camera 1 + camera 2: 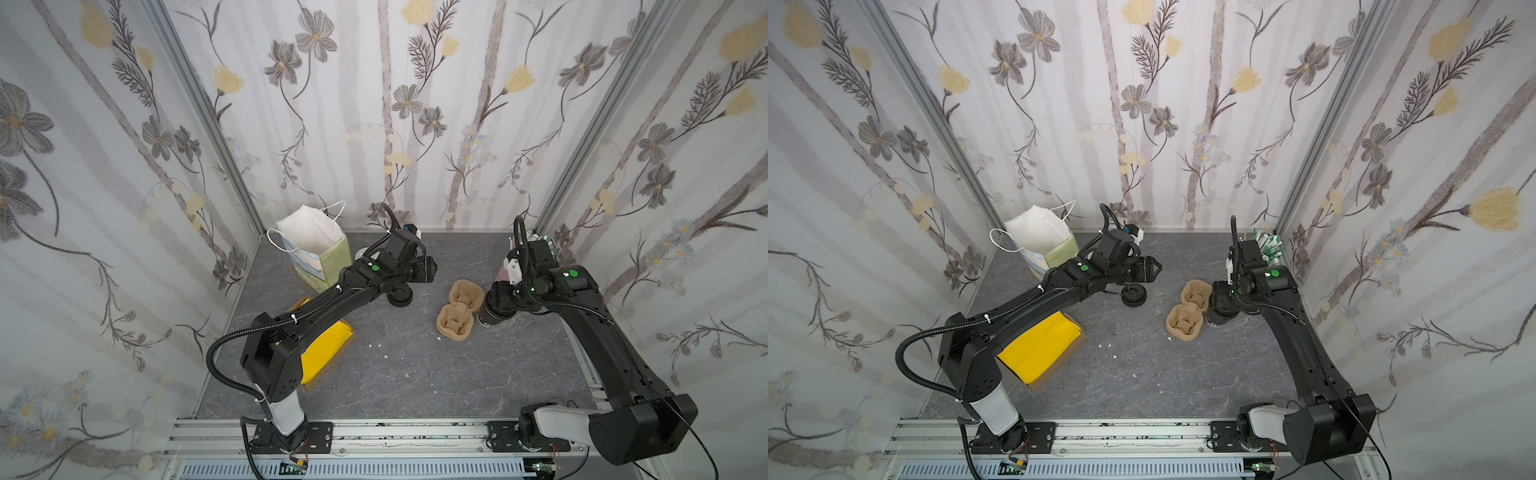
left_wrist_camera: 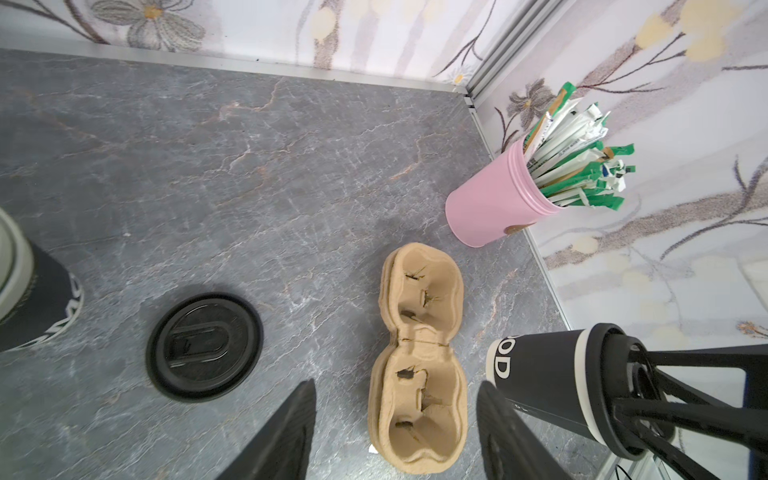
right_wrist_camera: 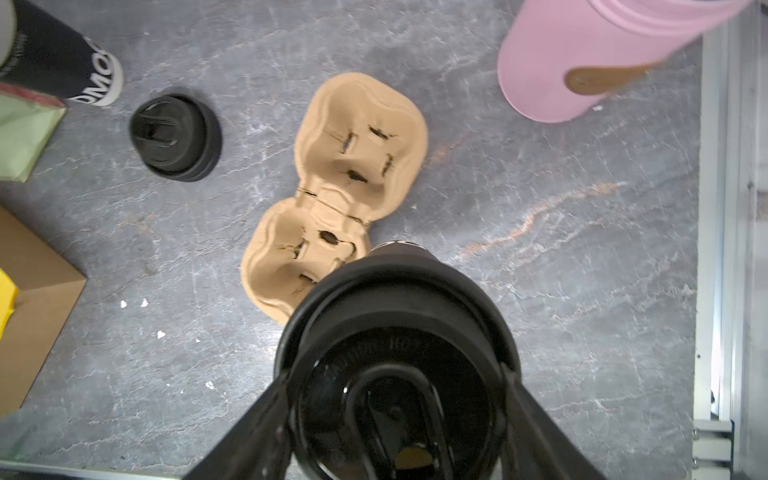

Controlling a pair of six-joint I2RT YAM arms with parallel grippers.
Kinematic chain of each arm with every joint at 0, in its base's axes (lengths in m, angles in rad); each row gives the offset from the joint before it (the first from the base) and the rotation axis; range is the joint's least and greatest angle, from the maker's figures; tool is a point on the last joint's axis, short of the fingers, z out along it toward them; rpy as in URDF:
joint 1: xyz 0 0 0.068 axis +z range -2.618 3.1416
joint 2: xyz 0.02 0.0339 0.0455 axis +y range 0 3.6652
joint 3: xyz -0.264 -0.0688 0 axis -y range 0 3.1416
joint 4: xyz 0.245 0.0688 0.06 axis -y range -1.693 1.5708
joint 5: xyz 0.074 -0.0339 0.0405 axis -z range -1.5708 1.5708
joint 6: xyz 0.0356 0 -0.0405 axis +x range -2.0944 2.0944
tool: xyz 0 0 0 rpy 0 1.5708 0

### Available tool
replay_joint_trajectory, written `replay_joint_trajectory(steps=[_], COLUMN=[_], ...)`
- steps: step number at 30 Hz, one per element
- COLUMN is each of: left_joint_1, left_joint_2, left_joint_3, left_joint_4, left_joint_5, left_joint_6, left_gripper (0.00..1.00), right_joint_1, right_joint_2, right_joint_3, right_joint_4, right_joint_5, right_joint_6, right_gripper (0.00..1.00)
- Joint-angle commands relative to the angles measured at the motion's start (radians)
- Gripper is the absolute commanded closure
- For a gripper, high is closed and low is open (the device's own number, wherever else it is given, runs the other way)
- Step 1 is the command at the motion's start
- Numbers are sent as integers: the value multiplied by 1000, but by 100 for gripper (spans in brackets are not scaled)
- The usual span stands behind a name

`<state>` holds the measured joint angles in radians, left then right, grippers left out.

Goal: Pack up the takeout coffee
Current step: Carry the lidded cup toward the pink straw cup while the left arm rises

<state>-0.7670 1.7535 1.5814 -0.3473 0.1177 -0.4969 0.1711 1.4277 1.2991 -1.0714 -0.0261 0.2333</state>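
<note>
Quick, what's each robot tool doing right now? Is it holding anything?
Left tool: open, holding nothing.
Right tool: closed on the black lid that sits on the coffee cup.

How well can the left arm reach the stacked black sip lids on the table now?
Probably yes: its open, empty end effector hovers close to the lids, nothing covers them, and only bare tabletop surrounds them.
</note>
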Motion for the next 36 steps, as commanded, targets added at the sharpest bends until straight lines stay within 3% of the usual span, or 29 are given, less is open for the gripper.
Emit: replay_joint_trajectory(steps=[1, 11, 23, 31, 36], left_joint_1=[-14, -35, -18, 12, 26], left_joint_2=[37, 127, 159, 158, 154], left_joint_3=[49, 152, 203, 194, 184], left_joint_4=[30, 33, 33, 33, 32], left_joint_5=[49, 129, 191, 209, 215], left_joint_6=[16, 3, -5, -9, -8], left_gripper=[36, 37, 37, 37, 37], right_joint_1=[-58, -255, -440, -470, -470], right_joint_2=[-23, -21, 87, 140, 134], right_joint_3=[-48, -204, -221, -225, -227], right_joint_4=[49, 213, 295, 305, 301], right_joint_5=[28, 49, 119, 118, 116], right_joint_6=[-18, -2, -31, -32, -27], right_gripper=[32, 32, 31, 29, 21])
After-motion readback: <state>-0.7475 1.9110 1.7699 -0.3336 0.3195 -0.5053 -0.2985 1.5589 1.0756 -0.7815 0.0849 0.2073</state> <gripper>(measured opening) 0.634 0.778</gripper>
